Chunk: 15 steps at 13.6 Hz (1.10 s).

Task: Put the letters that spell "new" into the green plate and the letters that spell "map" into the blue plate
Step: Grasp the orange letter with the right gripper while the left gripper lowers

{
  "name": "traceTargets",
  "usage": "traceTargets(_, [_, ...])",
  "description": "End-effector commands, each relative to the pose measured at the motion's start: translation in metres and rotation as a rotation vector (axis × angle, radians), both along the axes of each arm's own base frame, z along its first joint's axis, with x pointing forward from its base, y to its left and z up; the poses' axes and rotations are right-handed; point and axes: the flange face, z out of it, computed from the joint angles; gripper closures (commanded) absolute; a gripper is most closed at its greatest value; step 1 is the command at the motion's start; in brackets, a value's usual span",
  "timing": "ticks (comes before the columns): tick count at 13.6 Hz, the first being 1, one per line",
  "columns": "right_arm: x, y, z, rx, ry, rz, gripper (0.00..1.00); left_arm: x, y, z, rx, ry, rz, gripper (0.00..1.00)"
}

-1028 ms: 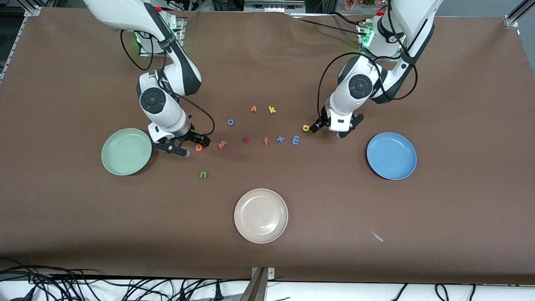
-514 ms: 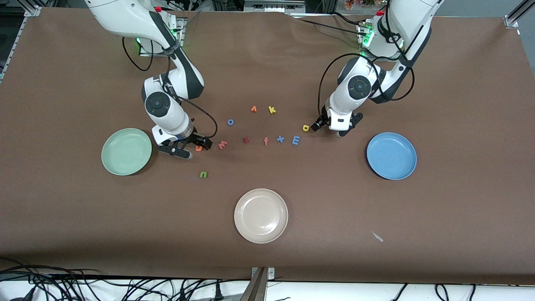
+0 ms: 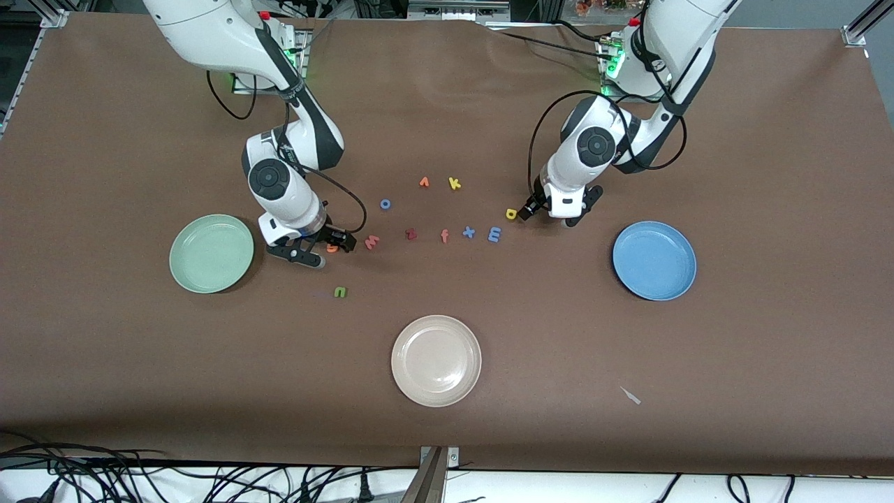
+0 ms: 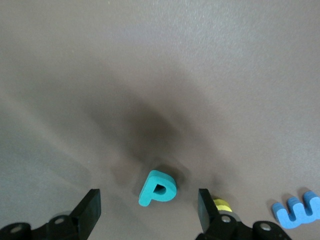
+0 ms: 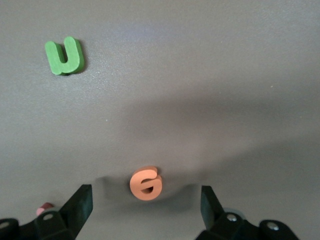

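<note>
Both arms have shifted slightly toward the row of letters over the last second; nothing is lifted and all three plates hold no letters, so I judge both first pickups imminent.

The right gripper (image 3: pixel 311 247) sits low at the table with its fingers spread wide on either side of the small orange foam letter e (image 3: pixel 332 247), which lies on the brown cloth just beside the pale mint-green round plate (image 3: pixel 183 270). The left gripper (image 3: pixel 555 216) is likewise spread wide, low near the medium-blue round plate (image 3: pixel 681 244).

The front view hides what the left gripper targets. Its wrist view shows the small teal foam letter p (image 4: pixel 157 188) lying flat between the fingers, apparently not yet touched. The yellow foam letter a (image 3: pixel 512 213) and light blue foam letter m (image 3: pixel 494 234) lie beside it.

The right wrist view confirms the e centred between the fingers and shows the green foam letter n (image 5: pixel 64 56) apart. Only the front view shows the salmon-red foam letter w (image 3: pixel 372 242) whole.
</note>
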Motion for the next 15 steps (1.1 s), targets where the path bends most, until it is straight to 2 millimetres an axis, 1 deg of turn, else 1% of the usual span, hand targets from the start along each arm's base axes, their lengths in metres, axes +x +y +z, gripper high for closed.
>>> traceTargets(1, [0.002,0.003,-0.004,-0.003,-0.009,0.017,0.15,0.001,-0.002,0.001,0.001,-0.009,0.020,0.21])
traceTargets(3, [0.002,0.003,-0.005,-0.004,-0.007,0.025,0.24,0.000,-0.001,-0.001,0.006,-0.006,0.020,0.21])
traceTargets(5, [0.002,0.002,-0.006,-0.004,-0.006,0.034,0.32,0.004,0.004,-0.002,0.015,-0.009,0.036,0.22])
traceTargets(6, [0.002,0.002,-0.006,-0.005,-0.005,0.034,0.38,0.003,0.004,-0.003,0.019,-0.007,0.038,0.22])
traceTargets(7, [0.002,0.002,-0.006,-0.004,-0.006,0.034,0.43,0.002,0.004,-0.009,0.027,0.001,0.042,0.22])
traceTargets(9, [0.004,0.000,-0.005,-0.004,-0.008,0.030,0.55,0.006,0.004,-0.012,0.042,-0.008,0.042,0.22])
traceTargets(10, [0.003,0.001,-0.006,-0.004,-0.006,0.031,0.58,0.007,0.003,-0.011,0.050,-0.013,0.049,0.22])
traceTargets(12, [0.003,0.000,-0.007,-0.005,-0.005,0.025,0.69,0.009,0.002,-0.006,0.055,-0.021,0.062,0.22])
traceTargets(14, [0.010,0.003,0.000,0.002,-0.018,0.024,0.81,0.011,-0.001,-0.004,0.052,-0.025,0.066,0.22])
traceTargets(15, [0.014,0.003,0.006,0.003,-0.016,0.023,0.84,0.009,-0.003,-0.004,0.053,-0.024,0.063,0.23])
